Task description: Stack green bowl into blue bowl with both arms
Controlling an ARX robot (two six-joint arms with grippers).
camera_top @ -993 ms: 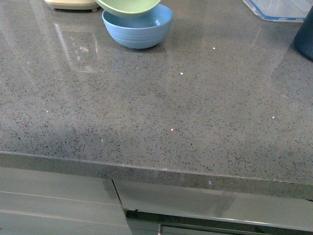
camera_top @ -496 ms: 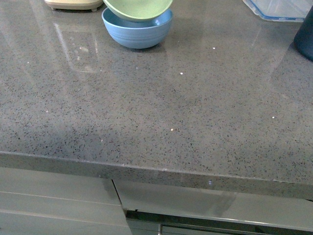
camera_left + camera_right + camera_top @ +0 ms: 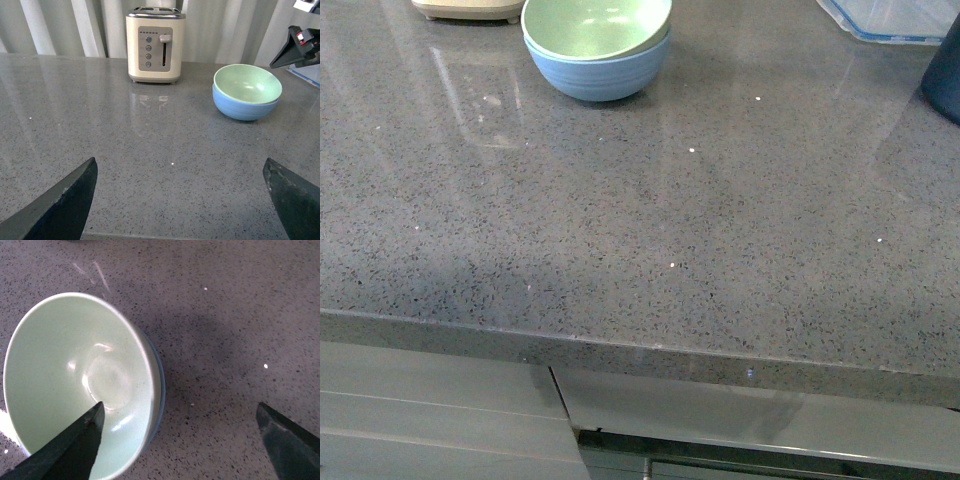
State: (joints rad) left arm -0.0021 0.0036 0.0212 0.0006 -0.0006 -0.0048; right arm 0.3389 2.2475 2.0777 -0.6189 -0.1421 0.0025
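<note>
The green bowl [image 3: 595, 25] sits nested level inside the blue bowl [image 3: 602, 78] at the far edge of the front view; neither arm shows there. In the left wrist view the green bowl [image 3: 247, 82] rests in the blue bowl [image 3: 244, 109] far ahead of my open, empty left gripper [image 3: 179, 160]. My right gripper [image 3: 179, 405] hangs open above the pair. One fingertip [image 3: 85, 432] is over the green bowl [image 3: 60, 370]'s inside, the other over bare counter. Only a thin sliver of the blue bowl [image 3: 161, 390] shows.
A cream toaster [image 3: 155, 45] stands left of the bowls by a curtain. A clear container with a blue rim [image 3: 890, 20] and a dark navy pot [image 3: 945, 70] sit at the far right. The counter's front edge [image 3: 620, 350] runs across the near side.
The green bowl hung tilted over the blue bowl's rim, then came down and now lies settled inside it.
</note>
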